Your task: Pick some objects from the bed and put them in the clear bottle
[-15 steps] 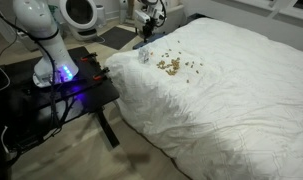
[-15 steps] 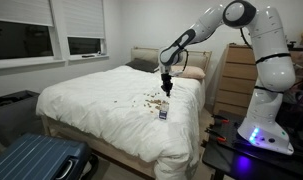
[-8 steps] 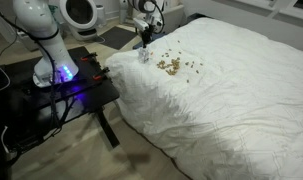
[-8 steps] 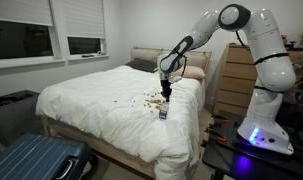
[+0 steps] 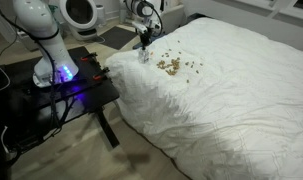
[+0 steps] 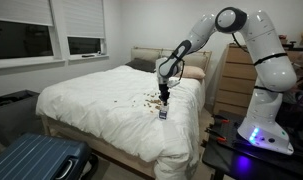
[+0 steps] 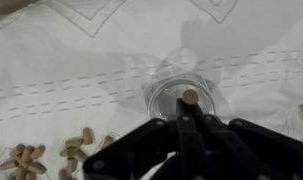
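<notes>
the gripper [image 7: 187, 112] hangs directly over the clear bottle [image 7: 161, 90]. its two fingers are pressed together, with one pellet [image 7: 190, 97] pinched at their tips just above the bottle's open mouth.

counted: one arm, one gripper, one bottle, one pellet held. about a dozen loose pellets [image 7: 26, 157] show at the lower left of the wrist view. in both exterior views the scatter is too fine to count.

the bottle stands upright on the bed [image 5: 231, 100], near the edge closest to the robot and just beside the pellets. the bed is one wide mattress under a rumpled white duvet. beside it is one black table [image 5: 81, 85] carrying the arm's base, where a blue light glows. in an exterior view there are two windows [image 6: 86, 40] with blinds, a wooden dresser [image 6: 236, 75] and a blue suitcase [image 6: 36, 160] on the floor.

the bottle is short, see-through and greyish, with a round rim. the pellets are tiny tan-brown bits.
</notes>
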Controlling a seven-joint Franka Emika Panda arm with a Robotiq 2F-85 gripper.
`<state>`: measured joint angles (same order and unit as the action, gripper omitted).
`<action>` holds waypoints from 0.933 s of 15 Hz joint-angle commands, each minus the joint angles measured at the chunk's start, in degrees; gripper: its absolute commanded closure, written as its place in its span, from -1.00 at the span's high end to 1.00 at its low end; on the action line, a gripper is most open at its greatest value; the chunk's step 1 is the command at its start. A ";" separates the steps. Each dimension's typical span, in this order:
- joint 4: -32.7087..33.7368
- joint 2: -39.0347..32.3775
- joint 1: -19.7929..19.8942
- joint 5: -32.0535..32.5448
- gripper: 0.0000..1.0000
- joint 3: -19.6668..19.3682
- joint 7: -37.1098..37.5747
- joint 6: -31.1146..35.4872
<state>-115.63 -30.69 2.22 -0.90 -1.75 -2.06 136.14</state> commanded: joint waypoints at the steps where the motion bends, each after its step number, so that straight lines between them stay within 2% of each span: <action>1: -1.28 0.02 -0.22 1.38 -0.98 0.05 -0.56 3.71; 7: -1.77 -1.03 -0.48 1.73 -0.98 0.02 -0.41 7.60; 8: -1.74 -1.13 -0.54 1.70 -0.43 0.02 -0.32 7.54; 9: -1.85 -1.12 -0.51 1.62 -0.41 0.08 -0.40 7.79; 14: -2.42 -0.95 -0.68 1.84 0.35 -0.05 -0.32 8.98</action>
<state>-116.51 -32.62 1.66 -0.24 -1.75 -2.06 143.44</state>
